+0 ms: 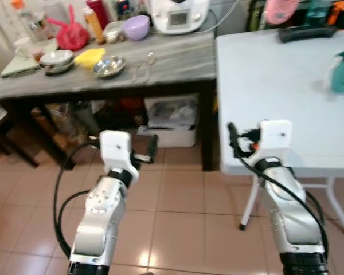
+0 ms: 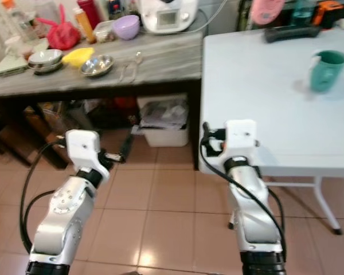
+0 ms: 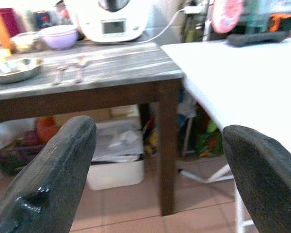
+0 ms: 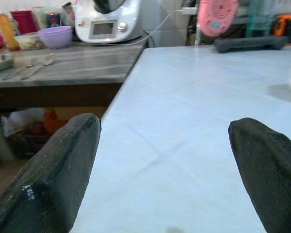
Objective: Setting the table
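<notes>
grey table (image 1: pixel 178 60) holds a steel bowl (image 1: pixel 109 66), light, stiff, slick, grab the rim; left gripper (image 3: pixel 155 174) and right gripper (image 4: pixel 160 170) both spread, empty.

Left worktop (image 1: pixel 178 60): grey streaked top, dark legs. Right worktop (image 1: pixel 264 86): plain white. Cup (image 1: pixel 343 71), far right: teal. Bowl (image 1: pixel 137 26): lilac. Bag (image 1: pixel 72 35): red. Floor (image 1: pixel 183 212): terracotta tiles. Pincer fingers (image 3: pixel 48 189): black.

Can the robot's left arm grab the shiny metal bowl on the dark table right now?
Probably not yet. The left gripper hangs open a little higher than the dark table, out in front of its edge, and the metal bowl sits farther back on top. Nothing blocks it, but the arm would likely have to step closer.
</notes>
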`<state>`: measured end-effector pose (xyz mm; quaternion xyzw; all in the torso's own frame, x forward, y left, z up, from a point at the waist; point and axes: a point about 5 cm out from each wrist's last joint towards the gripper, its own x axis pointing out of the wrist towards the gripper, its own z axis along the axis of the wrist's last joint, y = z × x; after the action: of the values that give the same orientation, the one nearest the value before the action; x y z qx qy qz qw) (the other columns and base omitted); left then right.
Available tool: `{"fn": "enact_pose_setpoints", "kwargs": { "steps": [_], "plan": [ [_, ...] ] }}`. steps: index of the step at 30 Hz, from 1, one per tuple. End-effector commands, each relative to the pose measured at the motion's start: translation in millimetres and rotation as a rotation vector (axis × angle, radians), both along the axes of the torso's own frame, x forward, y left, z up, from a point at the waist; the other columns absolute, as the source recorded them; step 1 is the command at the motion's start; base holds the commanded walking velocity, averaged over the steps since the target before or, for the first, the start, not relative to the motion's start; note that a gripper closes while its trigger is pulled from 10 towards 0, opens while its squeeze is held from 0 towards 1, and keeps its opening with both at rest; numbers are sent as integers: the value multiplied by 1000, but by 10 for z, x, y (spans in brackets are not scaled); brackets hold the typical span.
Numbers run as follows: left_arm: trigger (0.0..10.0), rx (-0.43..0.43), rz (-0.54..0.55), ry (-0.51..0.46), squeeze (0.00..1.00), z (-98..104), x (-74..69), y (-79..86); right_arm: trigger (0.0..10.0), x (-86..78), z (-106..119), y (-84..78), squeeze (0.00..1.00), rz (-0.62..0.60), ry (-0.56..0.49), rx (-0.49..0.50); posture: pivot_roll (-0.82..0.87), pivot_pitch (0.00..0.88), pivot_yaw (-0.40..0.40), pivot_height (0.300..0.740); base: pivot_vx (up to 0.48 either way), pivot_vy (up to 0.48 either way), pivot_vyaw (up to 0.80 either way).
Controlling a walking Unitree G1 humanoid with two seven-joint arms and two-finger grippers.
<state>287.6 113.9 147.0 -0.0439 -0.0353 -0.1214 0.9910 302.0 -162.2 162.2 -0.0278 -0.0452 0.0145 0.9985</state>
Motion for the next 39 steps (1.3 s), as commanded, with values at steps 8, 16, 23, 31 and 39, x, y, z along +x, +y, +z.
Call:
{"fn": "enact_pose_setpoints", "kwargs": {
  "steps": [8,16,23,31,39],
  "plan": [
    [10000,18,39,10,0,-17,3,142,10000,26,24,142,0,41,-10,4,-122,94,163,740,0,-384,0],
    [10000,12,25,7,0,-15,4,126,10000,14,9,119,0,23,-11,-3,-126,100,171,740,0,-234,0],
    [10000,17,38,-2,0,-47,-14,152,10000,10,0,78,0,-10,-13,-13,-126,100,170,740,0,0,0],
    [10000,5,40,9,0,-118,-32,176,10000,-1,-6,42,0,-21,-14,-32,-133,98,158,740,0,0,0],
    [10000,-36,8,-8,0,-105,-49,133,10000,31,18,30,0,-28,-20,-44,-133,93,148,740,32,0,-62]
  ]
}}
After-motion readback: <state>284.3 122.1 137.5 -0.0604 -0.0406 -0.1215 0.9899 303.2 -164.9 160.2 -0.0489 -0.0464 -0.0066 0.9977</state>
